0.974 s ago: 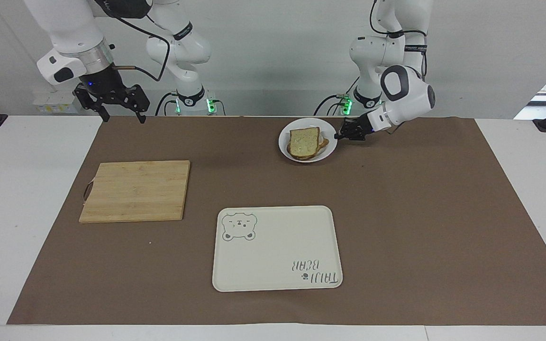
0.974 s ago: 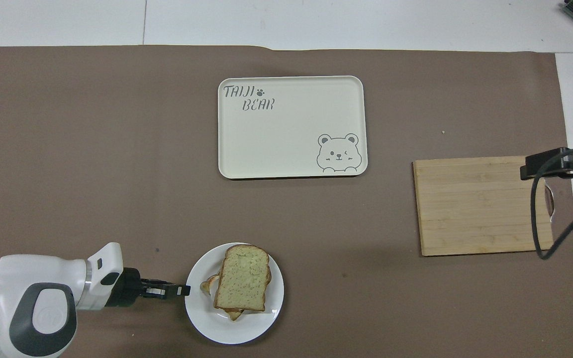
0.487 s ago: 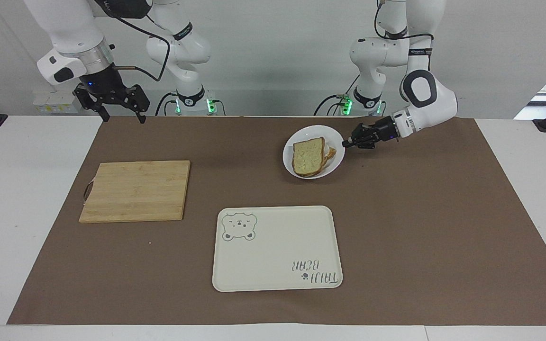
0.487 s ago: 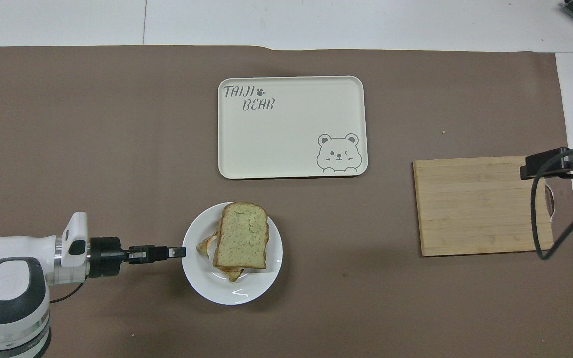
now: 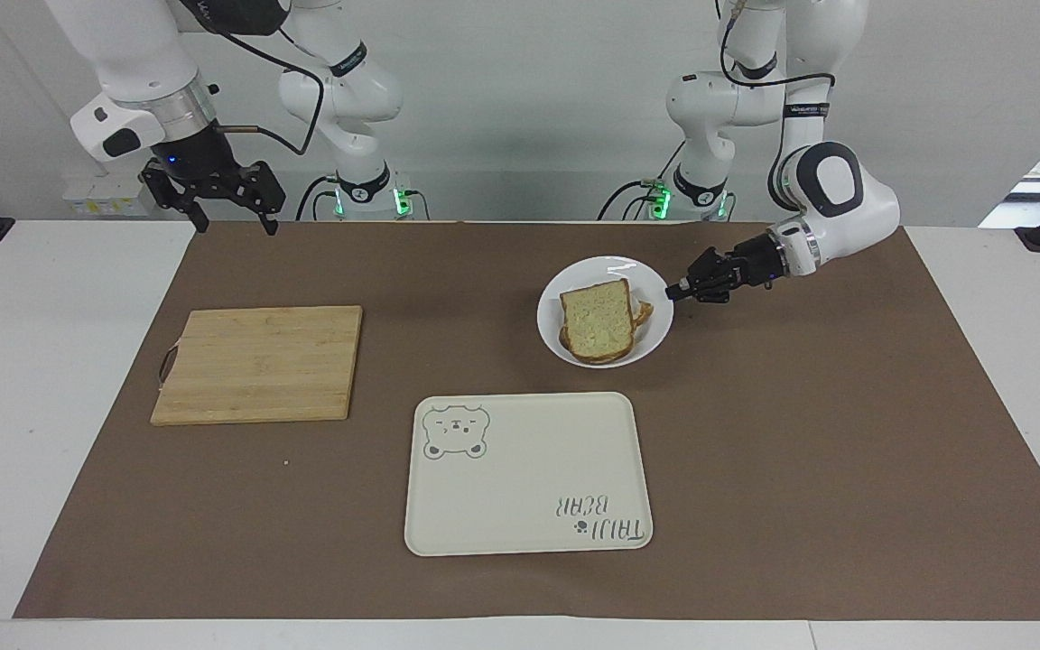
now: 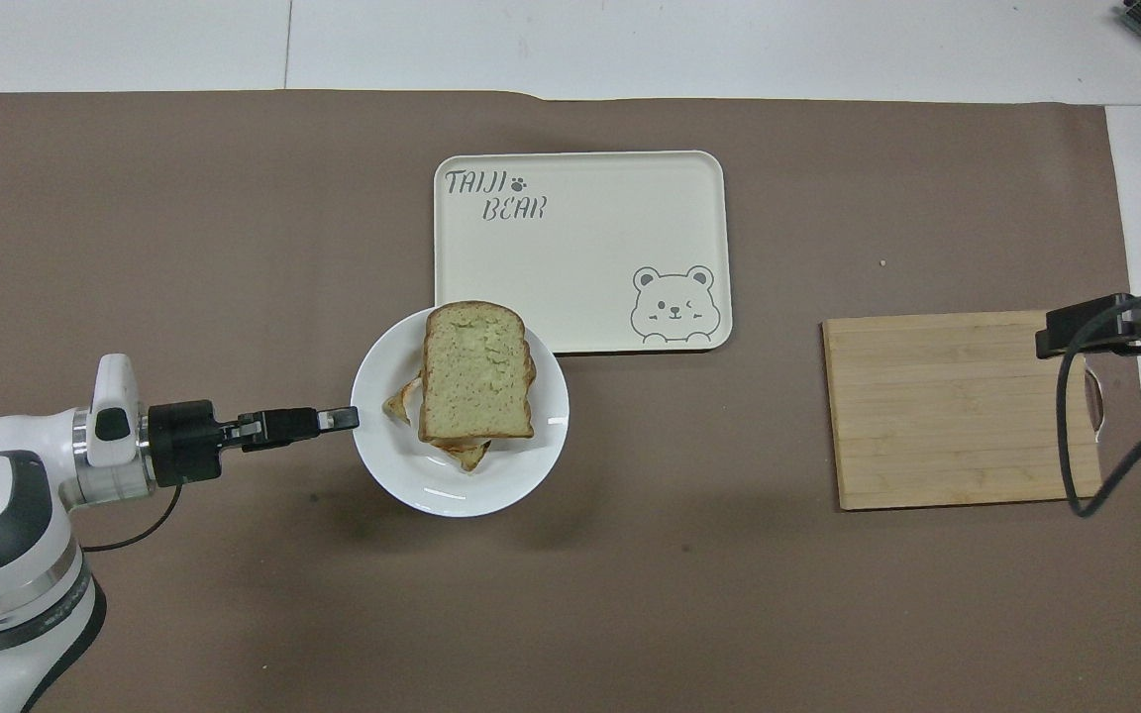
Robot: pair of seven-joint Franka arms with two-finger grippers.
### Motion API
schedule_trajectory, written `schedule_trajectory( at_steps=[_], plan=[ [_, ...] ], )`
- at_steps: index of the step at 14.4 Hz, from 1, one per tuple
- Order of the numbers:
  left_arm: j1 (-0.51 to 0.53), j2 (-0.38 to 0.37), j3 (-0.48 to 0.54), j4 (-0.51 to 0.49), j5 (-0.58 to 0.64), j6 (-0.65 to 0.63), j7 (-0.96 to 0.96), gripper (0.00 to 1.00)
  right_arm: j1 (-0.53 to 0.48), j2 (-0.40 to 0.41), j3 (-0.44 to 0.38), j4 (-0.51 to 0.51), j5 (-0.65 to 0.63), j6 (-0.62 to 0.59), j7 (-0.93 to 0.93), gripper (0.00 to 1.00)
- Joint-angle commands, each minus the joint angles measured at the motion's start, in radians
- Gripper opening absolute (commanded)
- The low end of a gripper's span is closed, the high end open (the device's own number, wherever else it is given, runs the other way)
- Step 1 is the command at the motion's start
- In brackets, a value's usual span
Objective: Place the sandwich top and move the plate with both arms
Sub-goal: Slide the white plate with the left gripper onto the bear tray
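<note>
The left claw (image 5: 672, 292) pinches the rim of the round, glossy white plate (image 5: 652, 332) bearing the crusty, speckled sandwich top (image 5: 598, 320), while the right claw (image 5: 229, 222) waits spread.

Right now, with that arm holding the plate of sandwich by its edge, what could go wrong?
1. The left gripper pinches the plate at one spot on its rim only, so it could tilt or slip out.
2. The top slice lies loose on the stack; a jolt might slide it off.
3. In the overhead view the plate overlaps the tray; lowered there, it might catch the tray's rim.
</note>
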Motion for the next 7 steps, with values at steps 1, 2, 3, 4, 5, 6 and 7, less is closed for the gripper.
schedule_trajectory(
  at_steps=[1, 2, 3, 4, 5, 6, 7],
  plan=[
    [0.0, 0.069, -0.01, 0.098, -0.131, 0.005, 0.017, 0.0, -0.014, 0.003, 0.011, 0.005, -0.001, -0.012, 0.004, 1.0],
    [-0.017, 0.109, -0.014, 0.134, -0.203, 0.033, 0.016, 0.0, -0.014, 0.003, 0.011, 0.005, -0.001, -0.012, 0.004, 1.0],
    [-0.054, 0.157, -0.013, 0.184, -0.255, 0.061, 0.016, 0.0, -0.014, 0.003, 0.011, 0.005, -0.001, -0.012, 0.004, 1.0],
    [-0.08, 0.218, -0.015, 0.233, -0.274, 0.079, 0.016, 0.0, -0.014, 0.003, 0.011, 0.005, -0.001, -0.012, 0.004, 1.0],
    [-0.082, 0.273, -0.015, 0.272, -0.303, 0.081, 0.018, 0.0, -0.014, 0.003, 0.011, 0.005, -0.001, -0.012, 0.004, 1.0],
    [-0.086, 0.333, -0.016, 0.312, -0.351, 0.078, 0.021, 0.0, -0.014, 0.003, 0.011, 0.005, -0.001, -0.012, 0.004, 1.0],
    [-0.099, 0.405, -0.033, 0.37, -0.378, 0.079, 0.026, 0.0, -0.014, 0.003, 0.011, 0.005, -0.001, -0.012, 0.004, 1.0]
  ],
)
